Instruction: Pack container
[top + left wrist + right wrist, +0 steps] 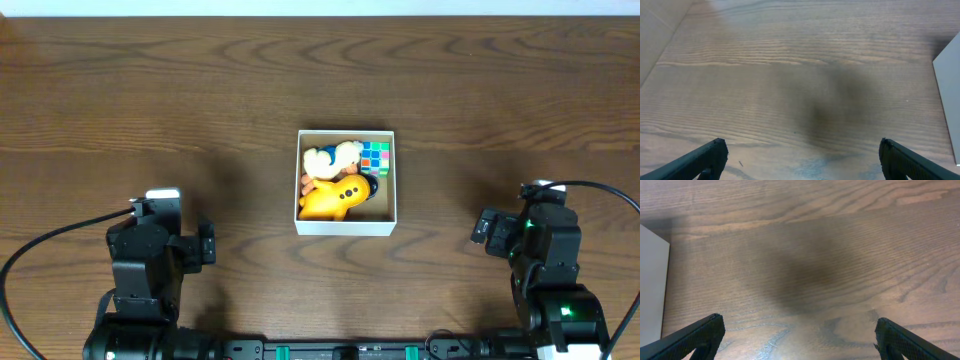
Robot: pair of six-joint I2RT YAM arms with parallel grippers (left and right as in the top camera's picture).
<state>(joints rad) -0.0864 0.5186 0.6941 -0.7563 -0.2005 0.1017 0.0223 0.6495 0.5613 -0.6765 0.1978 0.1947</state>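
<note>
Sitting near the middle of the wood-grain counter (150,90), the container (345,227) — a square, shallow cardboard box, white outside and brown within — lies about midway between the two arms and well apart from both. Its top is open and toys crowd it. A yellow plush toy (335,198) fills the near half, with an orange bit showing at its left. A cream-and-white plush toy (333,156) lies beyond it against the far wall, touching the yellow one. A colour-tiled puzzle cube (376,157) sits in the far right corner, its green, blue and orange squares facing up. Something dark shows just beside the yellow toy at the right wall; what it is I cannot tell.

The left arm (150,265) stands at the near left edge of the counter and the right arm (545,255) at the near right edge, each trailing a black cable (35,255). In the left wrist view the left claw (801,147) is spread wide, its two dark fingers (705,157) at the bottom corners of the picture with only wood grain between them; a strip of the container's white wall shows at the right edge. The right claw (799,325) is spread just as wide over the counter — pinching nothing — and the white wall shows at the left edge of that view. A soft shadow (825,107) darkens the wood ahead of each claw.
</note>
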